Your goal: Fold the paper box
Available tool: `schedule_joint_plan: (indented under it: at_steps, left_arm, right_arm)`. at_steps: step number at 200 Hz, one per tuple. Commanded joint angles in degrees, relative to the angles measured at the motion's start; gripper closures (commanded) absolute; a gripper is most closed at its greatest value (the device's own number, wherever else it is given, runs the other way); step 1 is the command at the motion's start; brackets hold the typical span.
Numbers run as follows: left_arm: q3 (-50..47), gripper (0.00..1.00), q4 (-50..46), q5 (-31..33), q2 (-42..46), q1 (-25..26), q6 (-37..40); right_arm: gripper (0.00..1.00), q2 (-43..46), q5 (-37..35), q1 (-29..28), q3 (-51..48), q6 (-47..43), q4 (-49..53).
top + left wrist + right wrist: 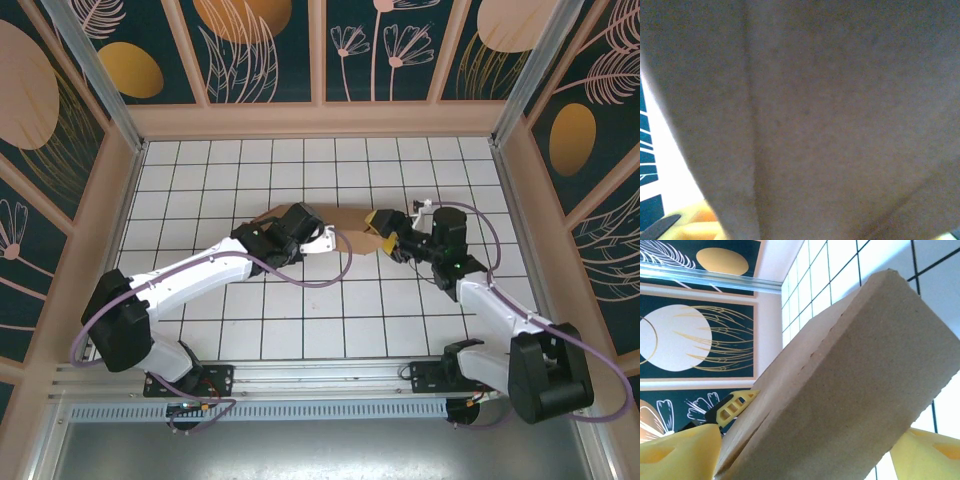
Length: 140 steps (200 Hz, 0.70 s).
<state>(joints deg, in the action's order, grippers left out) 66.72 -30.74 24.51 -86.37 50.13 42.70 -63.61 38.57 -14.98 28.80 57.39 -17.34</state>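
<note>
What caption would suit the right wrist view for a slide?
Brown paper box between the right gripper's yellow fingers, over the white tiled table.

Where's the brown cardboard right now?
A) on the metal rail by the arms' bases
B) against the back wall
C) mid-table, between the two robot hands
C: from above, the paper box sits mid-table, with the left hand at one end and the right hand at the other.
</note>
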Motion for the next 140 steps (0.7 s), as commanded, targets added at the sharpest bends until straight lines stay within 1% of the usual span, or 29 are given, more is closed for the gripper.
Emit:
schedule_joint_plan:
  at_steps: [1,14,50,80,107,140]
  left_arm:
    - [3.0,0.62,-14.4,2.4,-0.1,-2.5,-8.0]
    - [3.7,0.61,-15.4,2.1,-0.7,-2.5,-8.4]
    - [3.8,0.61,-14.6,2.4,-2.1,-2.5,-9.5]
    - [4.6,0.63,-14.6,-0.5,-3.5,-2.5,-9.6]
    - [7.6,0.64,-17.4,-2.8,-6.1,-2.5,-10.0]
    - [12.1,0.64,-21.8,-5.3,-8.3,-1.5,-10.3]
  right_arm:
    - [0.16,2.5,-9.8,2.9,-2.7,-15.7,7.9]
    - [0.16,3.5,-10.7,3.1,-3.2,-16.6,9.0]
    - [0.15,4.3,-9.9,3.1,-3.0,-19.9,11.3]
    - [0.15,5.1,-15.0,3.8,-1.6,-22.8,15.1]
    - [0.14,4.7,-19.7,3.8,0.7,-24.8,17.4]
    - [0.14,3.7,-23.1,3.8,2.1,-24.9,17.8]
